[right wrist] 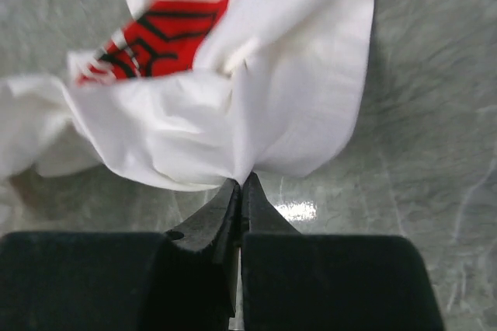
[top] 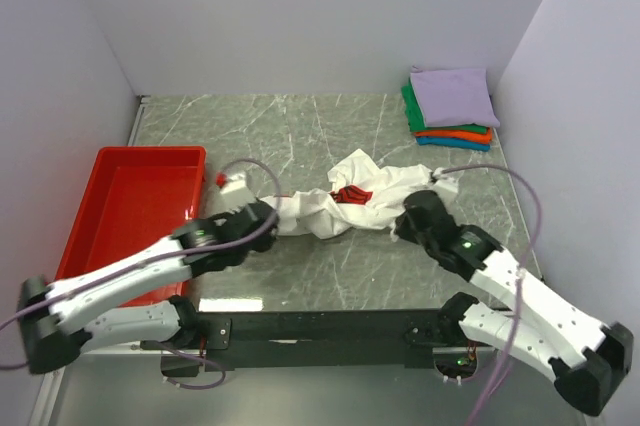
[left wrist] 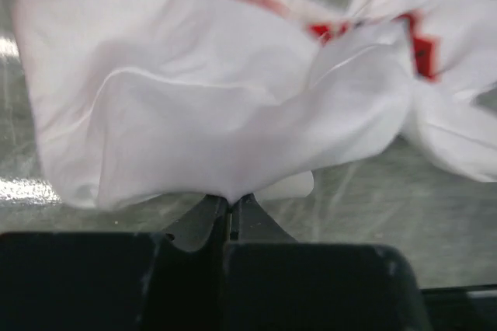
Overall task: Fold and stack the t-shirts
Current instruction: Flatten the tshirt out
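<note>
On the grey marbled table (top: 330,126), right of the red plastic tray (top: 130,206), I am holding the crumpled white cloth t-shirt with the red print (top: 390,191) at mid-table, well apart from the folded stack of lavender, green, orange and teal tees (top: 450,106) in the far right corner, my left gripper (left wrist: 230,203) and right gripper (right wrist: 241,183) each clamping one end of the white shirt.

The crumpled white t-shirt (top: 330,204) stretches between left claw (top: 270,214) and right claw (top: 403,218).

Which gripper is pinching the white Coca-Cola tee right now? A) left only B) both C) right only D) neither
B: the left gripper and the right gripper are each shut on a fold of the white tee, as their wrist views show.
</note>
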`<state>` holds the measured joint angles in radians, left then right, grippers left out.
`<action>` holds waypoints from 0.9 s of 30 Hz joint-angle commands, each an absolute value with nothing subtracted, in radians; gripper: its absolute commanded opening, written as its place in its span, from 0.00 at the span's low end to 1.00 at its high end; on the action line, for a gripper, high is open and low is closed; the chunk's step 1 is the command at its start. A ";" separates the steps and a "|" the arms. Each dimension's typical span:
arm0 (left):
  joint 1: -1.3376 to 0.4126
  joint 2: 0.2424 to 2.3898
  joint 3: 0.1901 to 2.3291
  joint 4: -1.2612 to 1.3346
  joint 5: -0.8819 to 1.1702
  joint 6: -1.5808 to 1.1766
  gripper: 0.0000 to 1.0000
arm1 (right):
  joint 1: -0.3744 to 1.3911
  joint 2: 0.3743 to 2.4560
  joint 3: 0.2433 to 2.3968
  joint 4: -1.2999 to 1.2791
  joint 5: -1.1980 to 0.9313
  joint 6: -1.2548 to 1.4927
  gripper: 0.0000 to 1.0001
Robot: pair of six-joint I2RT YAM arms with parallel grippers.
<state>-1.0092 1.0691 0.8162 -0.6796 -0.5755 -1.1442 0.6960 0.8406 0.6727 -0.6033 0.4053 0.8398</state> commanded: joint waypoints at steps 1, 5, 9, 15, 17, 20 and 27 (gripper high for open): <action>-1.008 0.901 0.946 -0.854 -0.704 -1.152 0.00 | 0.634 0.726 0.813 -0.733 0.483 0.778 0.00; -1.006 0.796 1.119 -0.962 -0.797 -1.095 0.00 | 0.575 0.684 0.972 -0.805 0.512 0.726 0.00; -1.005 0.766 1.354 -0.994 -0.854 -0.990 0.00 | 0.569 0.687 1.220 -0.879 0.572 0.695 0.00; -1.005 0.753 1.595 -0.859 -0.761 -0.738 0.00 | 0.569 0.741 1.579 -0.928 0.637 0.629 0.00; -1.006 0.753 1.630 -0.816 -0.720 -0.689 0.00 | 0.568 0.761 1.659 -0.933 0.649 0.611 0.00; -1.005 0.761 1.687 -0.735 -0.672 -0.620 0.00 | 0.569 0.807 1.811 -0.917 0.687 0.566 0.00; -1.005 0.808 1.660 -0.539 -0.785 -0.447 0.00 | 0.569 0.873 1.747 -0.730 0.686 0.474 0.00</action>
<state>-1.0138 0.8017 1.6550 -0.6991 -0.6533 -0.6018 0.5781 0.8268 1.7851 -0.8494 0.5606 0.5587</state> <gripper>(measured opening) 0.023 0.010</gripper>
